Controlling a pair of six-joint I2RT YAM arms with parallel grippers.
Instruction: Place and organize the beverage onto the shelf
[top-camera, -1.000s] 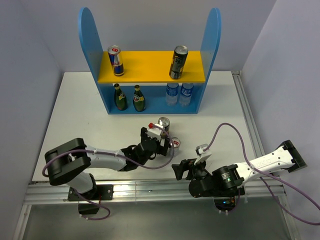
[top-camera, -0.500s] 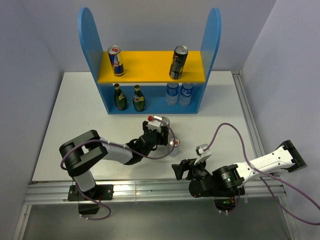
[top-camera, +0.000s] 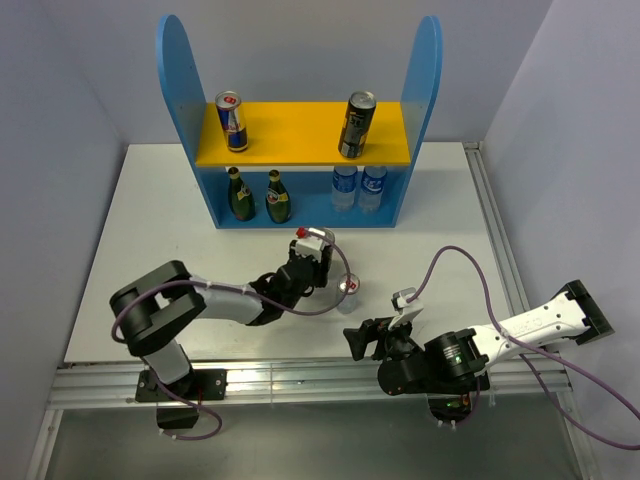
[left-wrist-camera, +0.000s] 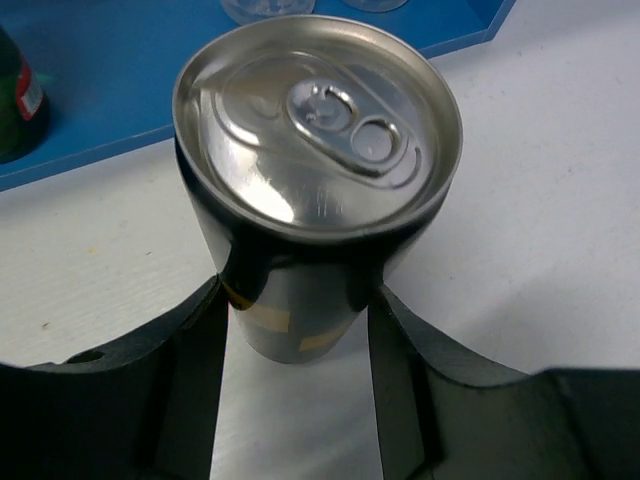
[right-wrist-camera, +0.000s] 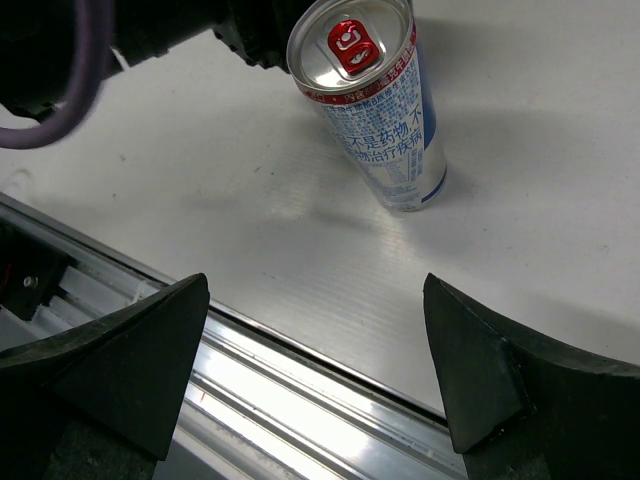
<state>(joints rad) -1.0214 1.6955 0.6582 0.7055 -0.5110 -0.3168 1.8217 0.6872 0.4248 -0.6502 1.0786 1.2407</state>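
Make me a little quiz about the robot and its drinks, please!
1. True or false: the yellow upper board of the shelf holds three cans.
2. What stands between the left fingers? A. a green bottle B. a dark can C. a water bottle
3. Fill in: the slim can with the red tab stands on the ____, not on the shelf.
Key: 1 false. 2 B. 3 table.
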